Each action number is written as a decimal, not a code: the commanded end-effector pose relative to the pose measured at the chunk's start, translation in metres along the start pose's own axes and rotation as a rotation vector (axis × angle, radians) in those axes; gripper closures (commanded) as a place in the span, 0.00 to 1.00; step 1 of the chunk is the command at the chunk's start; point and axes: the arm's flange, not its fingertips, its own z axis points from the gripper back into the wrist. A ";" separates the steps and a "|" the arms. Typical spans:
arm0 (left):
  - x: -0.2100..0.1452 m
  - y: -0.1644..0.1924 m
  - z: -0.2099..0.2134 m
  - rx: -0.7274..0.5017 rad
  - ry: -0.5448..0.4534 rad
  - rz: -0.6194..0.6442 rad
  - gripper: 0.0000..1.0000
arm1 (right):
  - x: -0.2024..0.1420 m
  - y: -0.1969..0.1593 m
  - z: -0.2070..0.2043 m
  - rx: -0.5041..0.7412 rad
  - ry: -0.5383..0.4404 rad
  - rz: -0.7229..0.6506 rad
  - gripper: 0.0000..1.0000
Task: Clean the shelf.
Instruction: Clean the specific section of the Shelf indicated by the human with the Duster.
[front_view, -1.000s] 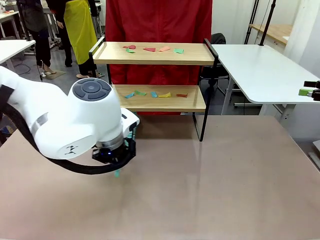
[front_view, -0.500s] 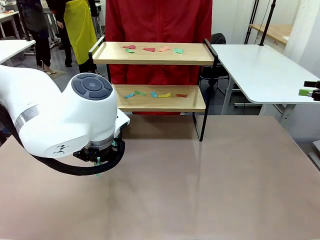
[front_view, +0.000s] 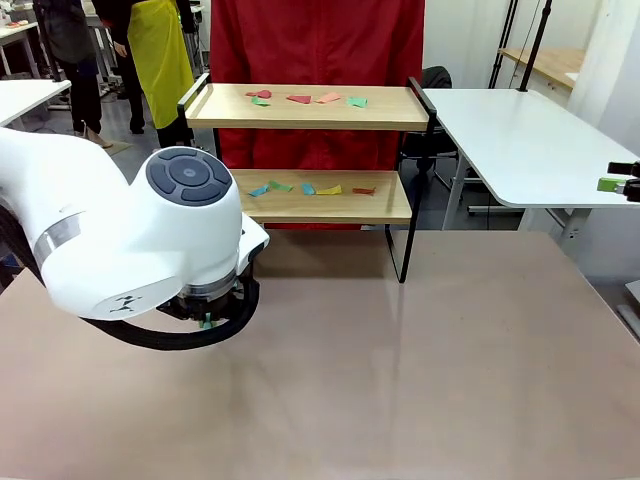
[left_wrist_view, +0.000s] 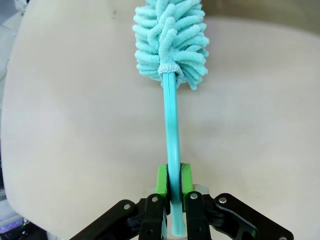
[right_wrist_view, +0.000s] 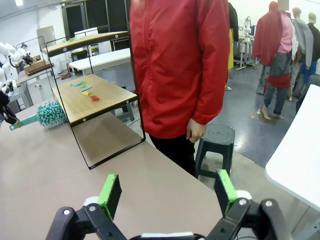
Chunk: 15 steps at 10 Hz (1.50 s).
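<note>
The shelf stands at the table's far side, two wooden boards in a black frame. Several coloured paper scraps lie on its top board and its lower board. My left gripper is shut on the thin handle of a teal fluffy duster, which points out over the bare tabletop. In the front view the left arm's white wrist hides that gripper, left of and nearer than the shelf. My right gripper is open and holds nothing, far to the shelf's side; the duster shows beyond it.
A person in a red jacket stands right behind the shelf, one hand hanging by the table's edge. A white table adjoins at the right. A black stool stands on the floor. The brown tabletop lies bare before the shelf.
My left arm has swung a little to the left and its wrist has turned, with the duster still held. The shelf, scraps and person have not moved.
</note>
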 end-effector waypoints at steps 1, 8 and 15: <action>0.000 0.007 0.014 -0.140 -0.066 -0.009 0.87 | 0.002 0.001 -0.001 -0.002 -0.001 0.003 0.00; -0.006 0.049 0.041 -0.487 -0.018 -0.389 0.87 | 0.002 0.001 -0.001 -0.002 -0.001 0.003 0.00; -0.013 0.116 0.065 -0.758 0.076 -0.721 0.87 | 0.002 0.001 -0.001 -0.002 -0.001 0.003 0.00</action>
